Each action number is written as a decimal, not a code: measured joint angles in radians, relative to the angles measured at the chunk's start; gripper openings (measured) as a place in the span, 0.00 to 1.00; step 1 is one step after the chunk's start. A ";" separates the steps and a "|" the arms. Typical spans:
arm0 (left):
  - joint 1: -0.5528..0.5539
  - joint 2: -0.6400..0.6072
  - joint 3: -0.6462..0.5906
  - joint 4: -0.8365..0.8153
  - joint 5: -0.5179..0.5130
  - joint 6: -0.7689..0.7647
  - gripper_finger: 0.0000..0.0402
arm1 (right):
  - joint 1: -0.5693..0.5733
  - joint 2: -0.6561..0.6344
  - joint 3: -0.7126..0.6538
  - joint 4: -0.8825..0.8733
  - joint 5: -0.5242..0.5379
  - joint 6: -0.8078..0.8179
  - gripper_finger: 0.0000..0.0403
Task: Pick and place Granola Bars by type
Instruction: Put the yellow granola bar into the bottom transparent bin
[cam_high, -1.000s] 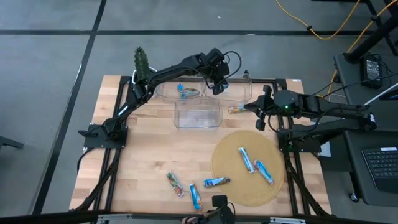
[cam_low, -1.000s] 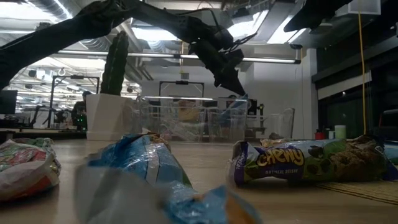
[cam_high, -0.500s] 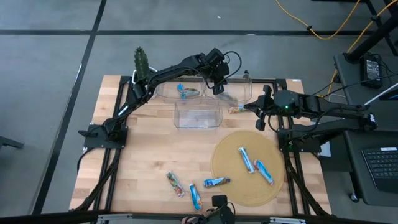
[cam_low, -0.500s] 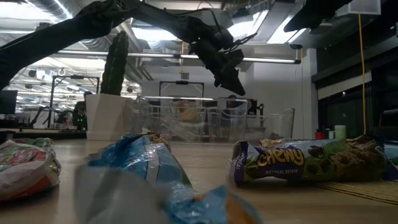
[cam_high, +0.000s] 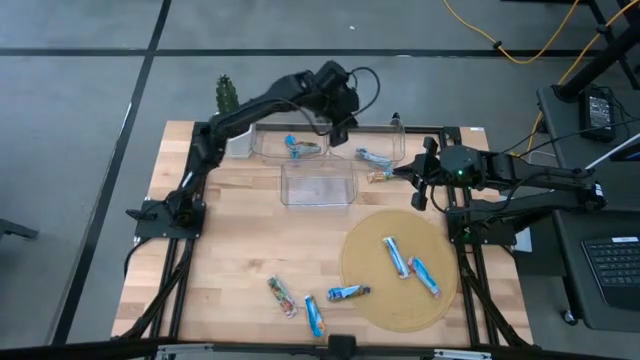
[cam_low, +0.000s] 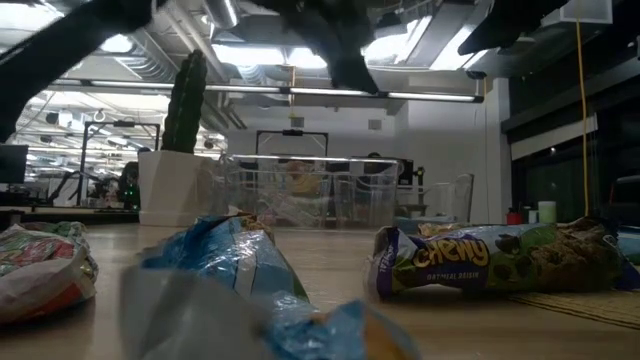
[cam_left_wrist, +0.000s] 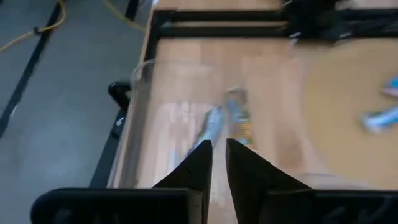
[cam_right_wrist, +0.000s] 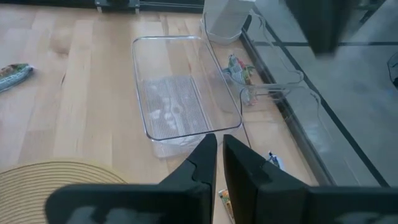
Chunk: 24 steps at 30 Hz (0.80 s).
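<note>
The granola bars are small and wrapped in foil, so I judge them light, a little soft, and slippery on the wood. The wrapper crinkles, and a hard squeeze can crush the bar inside. The best hold is probably across the narrow middle of a bar, with one finger on each long side (the flat sealed ends give little to grip).

They lie in several places. On the round woven mat (cam_high: 398, 272) there are two blue bars (cam_high: 397, 256), close to each other. One more blue bar (cam_high: 348, 293) lies across the mat's edge. On the bare counter (cam_high: 230, 250) near the front there is a red multicolour bar (cam_high: 281, 296), and just beside it another blue one (cam_high: 315, 315). At the back stand three clear bins. The left bin (cam_high: 268, 149) holds two bars (cam_high: 300, 147), the right bin (cam_high: 398, 135) holds a bar (cam_high: 372, 156), and the middle bin (cam_high: 318, 183) looks empty. One greenish-gold bar (cam_high: 380, 176) lies on the counter between the bins and the right arm.

The left hand (cam_high: 340, 125) hangs above the back bins. In its wrist view its fingers (cam_left_wrist: 198, 163) stand only a narrow gap apart and nothing is between them. The right hand (cam_high: 422, 172) waits near the greenish-gold bar, its fingers (cam_right_wrist: 200, 163) nearly together, and it holds nothing.
</note>
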 joint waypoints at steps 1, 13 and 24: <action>-0.008 -0.028 0.000 -0.018 0.005 0.000 0.10 | 0.000 0.000 0.000 0.000 0.000 0.000 0.08; -0.140 -0.367 0.001 -0.054 0.001 -0.001 0.09 | 0.000 0.005 0.000 -0.019 0.074 0.011 0.08; -0.264 -0.495 0.001 -0.069 -0.111 -0.004 0.09 | -0.133 0.074 0.000 -0.271 0.024 0.214 0.35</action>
